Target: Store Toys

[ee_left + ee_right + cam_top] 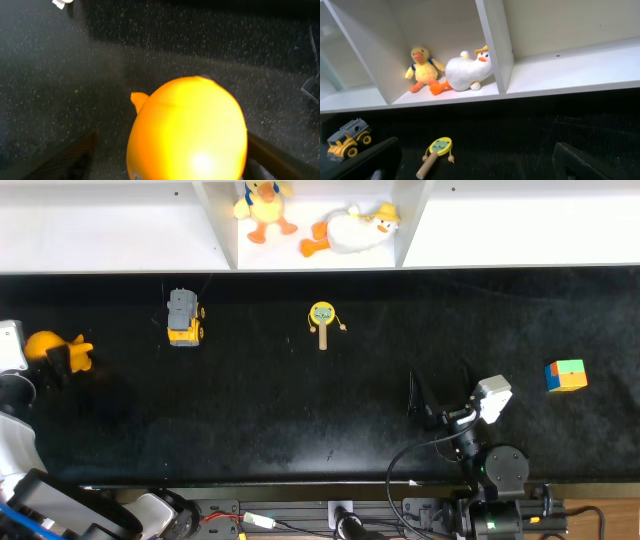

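My left claw is closing around an orange toy at the table's nine o'clock edge. The toy's lower edge is cut off, but I can tell its round shape. My right claw is released near three o'clock. A yellow duck and a white duck sit in the shelf cubby at twelve.

Orange round toy: smooth, glossy, a small nub on one side; sitting between the jaws of the left gripper, at the far left of the worktop
Yellow duck plush: orange feet; sitting upright in the middle shelf compartment
White goose plush: wearing a yellow hat; lying on its side just beside the duck
Toy truck: yellow and grey; standing on its wheels left of centre, near the shelf
Rattle drum: yellow head, wooden handle; lying flat mid-worktop
Colour cube: multicoloured; resting far right, well apart
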`<state>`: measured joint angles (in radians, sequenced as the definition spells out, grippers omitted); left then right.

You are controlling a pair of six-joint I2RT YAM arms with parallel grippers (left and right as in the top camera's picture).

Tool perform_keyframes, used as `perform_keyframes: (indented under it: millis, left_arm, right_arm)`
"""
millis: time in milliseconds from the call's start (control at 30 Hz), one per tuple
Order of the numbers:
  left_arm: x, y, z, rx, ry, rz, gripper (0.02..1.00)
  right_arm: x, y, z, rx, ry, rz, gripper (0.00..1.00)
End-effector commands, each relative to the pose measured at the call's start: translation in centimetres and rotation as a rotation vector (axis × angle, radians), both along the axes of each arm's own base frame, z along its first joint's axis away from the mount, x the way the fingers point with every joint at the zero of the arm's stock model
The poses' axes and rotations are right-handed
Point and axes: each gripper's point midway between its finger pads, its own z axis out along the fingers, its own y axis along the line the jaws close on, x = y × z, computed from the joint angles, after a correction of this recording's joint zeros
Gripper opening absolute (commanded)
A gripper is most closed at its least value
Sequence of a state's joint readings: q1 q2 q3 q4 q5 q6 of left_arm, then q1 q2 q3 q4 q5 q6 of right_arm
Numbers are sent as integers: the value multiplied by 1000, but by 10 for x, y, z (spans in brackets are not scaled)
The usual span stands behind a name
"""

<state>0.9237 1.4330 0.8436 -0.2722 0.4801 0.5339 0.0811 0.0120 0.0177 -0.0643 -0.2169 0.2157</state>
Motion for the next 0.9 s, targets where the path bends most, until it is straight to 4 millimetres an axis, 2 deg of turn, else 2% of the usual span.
perform_keyframes:
  millis: [33, 67, 133, 167, 333, 367, 467, 600, 733, 900]
  left_arm:
    - [3, -6, -1, -12, -22, -39, 733]
    - [3, -6, -1, -14, -21, -39, 638]
    - [3, -6, -1, -17, -23, -38, 544]
    - [4, -8, 1, -25, -35, -49, 450]
    - [11, -2, 12, -62, -92, 12, 246]
    - [14, 2, 23, -66, -117, 34, 159]
    - [22, 5, 47, -70, -167, 60, 40]
    - [45, -1, 77, -8, -186, 68, 34]
    - [79, -22, 95, 83, -182, 75, 36]
    - [104, -38, 109, 201, -205, 91, 36]
  right_arm:
    - [0, 1, -3, -3, -1, 0, 996]
    - [0, 1, -3, -3, -1, 0, 996]
    - [0, 1, -3, -3, -1, 0, 996]
    - [0, 1, -3, -3, -1, 0, 996]
    - [0, 1, -3, -3, -1, 0, 996]
    - [0, 1, -3, -3, -1, 0, 998]
    - [0, 1, -3, -3, -1, 0, 996]
    - [0, 1, -3, -3, -1, 0, 996]
    - [0, 1, -3, -3, -1, 0, 996]
    - [0, 1, -3, -3, -1, 0, 996]
